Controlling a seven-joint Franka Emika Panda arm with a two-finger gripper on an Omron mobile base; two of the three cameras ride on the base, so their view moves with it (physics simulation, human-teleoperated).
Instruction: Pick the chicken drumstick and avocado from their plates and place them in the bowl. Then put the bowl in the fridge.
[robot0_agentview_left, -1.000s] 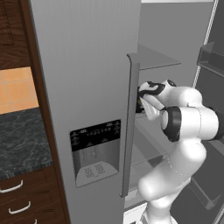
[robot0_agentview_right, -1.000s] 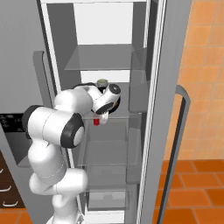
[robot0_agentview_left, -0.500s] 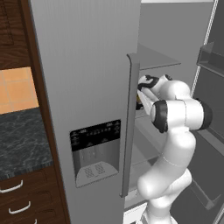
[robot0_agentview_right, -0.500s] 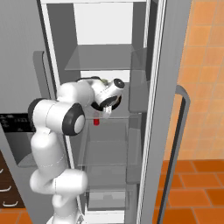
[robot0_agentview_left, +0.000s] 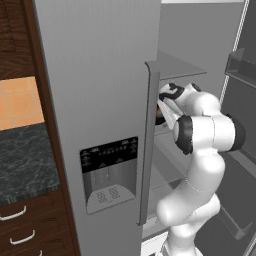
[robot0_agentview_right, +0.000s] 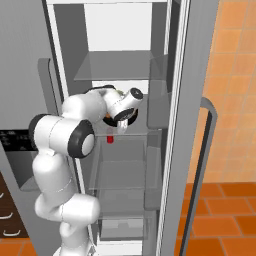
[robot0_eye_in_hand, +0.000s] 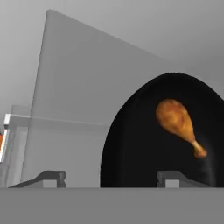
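Hand (robot0_eye_in_hand: 107, 177) is spread apart and grips nothing; the black bowl (robot0_eye_in_hand: 144, 144) sits on the fridge shelf (robot0_agentview_right: 131, 134) just ahead of it, rim between the fingertips. Chicken drumstick (robot0_eye_in_hand: 178, 124) lies in the bowl, bone end pointing away from the meaty end toward the hand's right side; I'd judge a straight pull-back clears it.

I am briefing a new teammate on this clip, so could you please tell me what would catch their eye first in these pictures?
The white arm reaches deep into the open fridge, its hand at a middle shelf. There, close before the hand camera, lies the black bowl with the golden chicken drumstick inside it. The fingers stand apart, one tip at the bowl's near rim and the other off to its side.
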